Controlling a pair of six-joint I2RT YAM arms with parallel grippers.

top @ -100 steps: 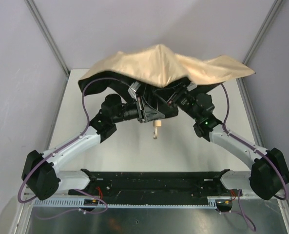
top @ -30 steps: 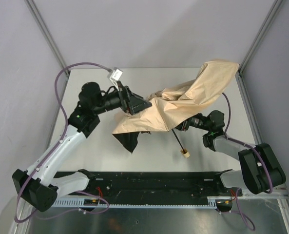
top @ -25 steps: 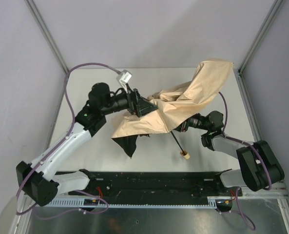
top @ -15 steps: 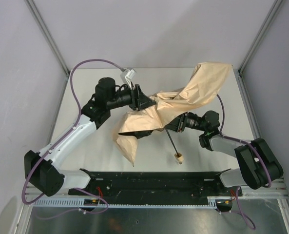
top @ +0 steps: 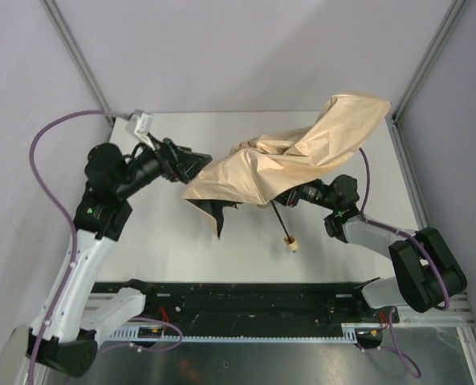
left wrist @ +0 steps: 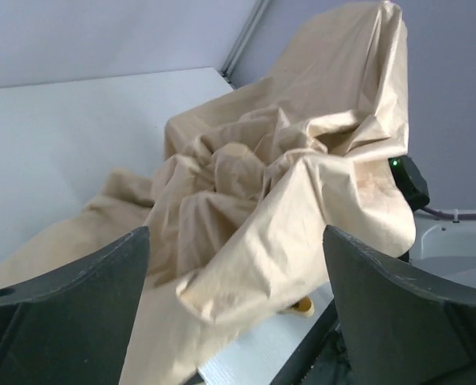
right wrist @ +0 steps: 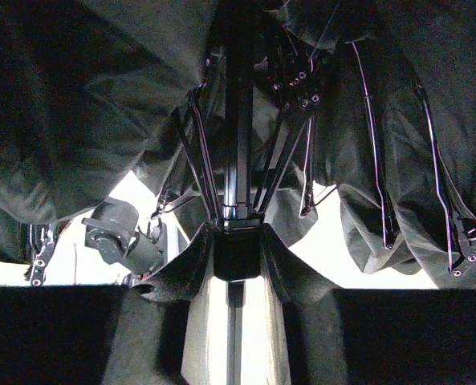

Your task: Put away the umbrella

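Toward the middle of the desk (top: 181, 249), a little to the 3 o'clock side, the umbrella (top: 286, 160) sits half collapsed. Its tan canopy (left wrist: 246, 184) is bunched in loose folds, with one flap standing up toward 1 o'clock. The thin shaft (top: 279, 220) and pale handle (top: 289, 243) point down toward 6 o'clock. The right end effector (right wrist: 238, 241) is tucked under the fabric, its fingers pinching the black shaft just where the ribs gather. The left end effector (top: 196, 164) hangs at the canopy's 9 o'clock edge, fingers spread wide with nothing between them. From here, the job looks like gathering the cloth. I'd have the left one take a fold low and near the ribs rather than a loose corner, and draw it in toward the shaft. The right one should hold firm so the umbrella doesn't swing or snag a rib.
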